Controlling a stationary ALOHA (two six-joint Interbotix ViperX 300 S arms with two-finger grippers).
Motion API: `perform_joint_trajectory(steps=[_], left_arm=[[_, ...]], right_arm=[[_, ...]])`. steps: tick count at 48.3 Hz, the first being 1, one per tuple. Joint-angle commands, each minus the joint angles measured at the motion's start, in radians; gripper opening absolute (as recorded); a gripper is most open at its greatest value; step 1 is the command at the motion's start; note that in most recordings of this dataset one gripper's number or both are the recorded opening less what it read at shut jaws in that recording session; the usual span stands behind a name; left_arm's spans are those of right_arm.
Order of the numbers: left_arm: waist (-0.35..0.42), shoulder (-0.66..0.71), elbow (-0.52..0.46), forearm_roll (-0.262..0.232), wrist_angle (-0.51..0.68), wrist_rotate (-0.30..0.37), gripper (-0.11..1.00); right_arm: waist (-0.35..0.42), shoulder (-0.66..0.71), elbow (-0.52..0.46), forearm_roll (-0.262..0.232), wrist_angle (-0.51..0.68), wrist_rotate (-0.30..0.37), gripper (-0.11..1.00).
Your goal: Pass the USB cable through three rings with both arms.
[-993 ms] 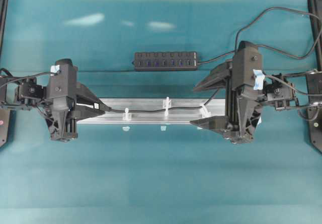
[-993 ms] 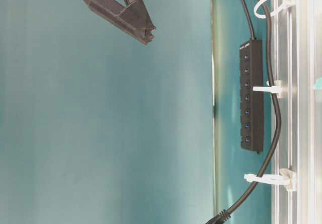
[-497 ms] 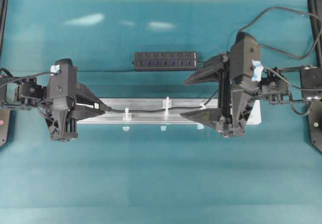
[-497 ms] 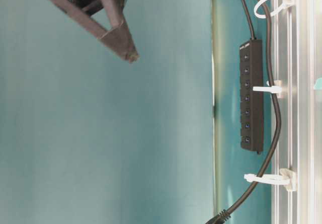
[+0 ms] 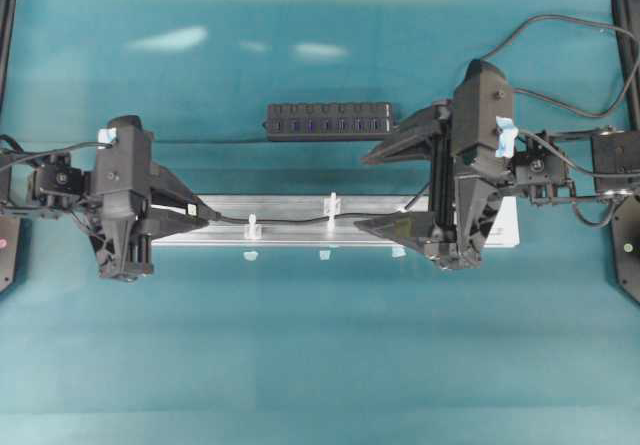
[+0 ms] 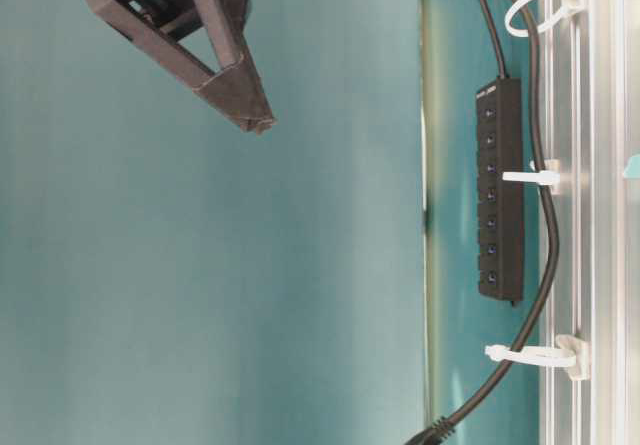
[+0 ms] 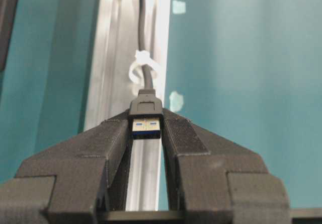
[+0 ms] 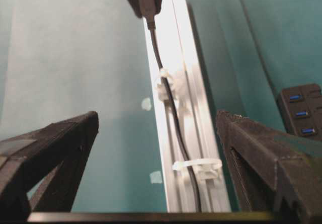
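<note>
In the left wrist view, nearest the lens, the left claw [image 7: 147, 133] is pinching the USB plug [image 7: 146, 114] between its two pads, jaws narrowed to the plug's width, blue tongue facing the camera. Beyond the plug the USB cable [image 7: 142, 12] is running away along the silver rail [image 7: 108, 78] and passing through the nearest ring [image 7: 142, 68].

From overhead the cable is lying along the rail through the first ring [image 5: 254, 227] and the middle ring [image 5: 331, 208]. The third ring [image 5: 404, 211] is sitting half under the right claw [image 5: 383, 191], which is standing spread wide and holding nothing. Whether the cord is running inside that loop I cannot tell here, though the table-level view is showing it threading all three clips.

Judging from this, threading is nearly done and the step in hand is taking up slack. To do it well, the left claw should be pulling straight along the rail (a sideways tug would be levering the thin clips). The right claw should be coming down over the cord just beyond the third ring, squarely astride it, before closing.

As for holders, the three rings are each carrying only the cable. The rail is bearing the rings, and the black hub [image 5: 329, 120] farther back on the counter [image 5: 320, 345] is showing no plug in its ports.
</note>
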Motion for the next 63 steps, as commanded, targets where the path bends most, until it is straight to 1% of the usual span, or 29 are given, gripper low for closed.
perform_joint_trajectory(steps=[1,27,32,34,55,63], left_arm=[[0.002,-0.020,-0.025,0.002,-0.009,0.002,0.21],[0.002,-0.034,-0.032,0.000,-0.005,0.000,0.21],[0.002,-0.034,-0.032,0.000,-0.005,0.000,0.04],[0.002,-0.034,-0.032,0.002,-0.005,0.000,0.01],[0.002,-0.044,-0.026,0.002,0.017,0.002,0.00],[0.002,-0.083,-0.026,0.000,0.028,0.002,0.00]], right_arm=[[-0.002,-0.003,-0.021,-0.002,-0.006,-0.002,0.83],[-0.002,0.002,-0.021,-0.002,-0.011,0.000,0.83],[-0.002,0.003,-0.021,-0.002,-0.009,0.000,0.83],[-0.002,0.003,-0.021,-0.002,-0.009,0.000,0.83],[-0.002,0.008,-0.018,-0.002,-0.005,0.003,0.83],[-0.002,0.009,-0.015,-0.002,-0.005,0.003,0.83]])
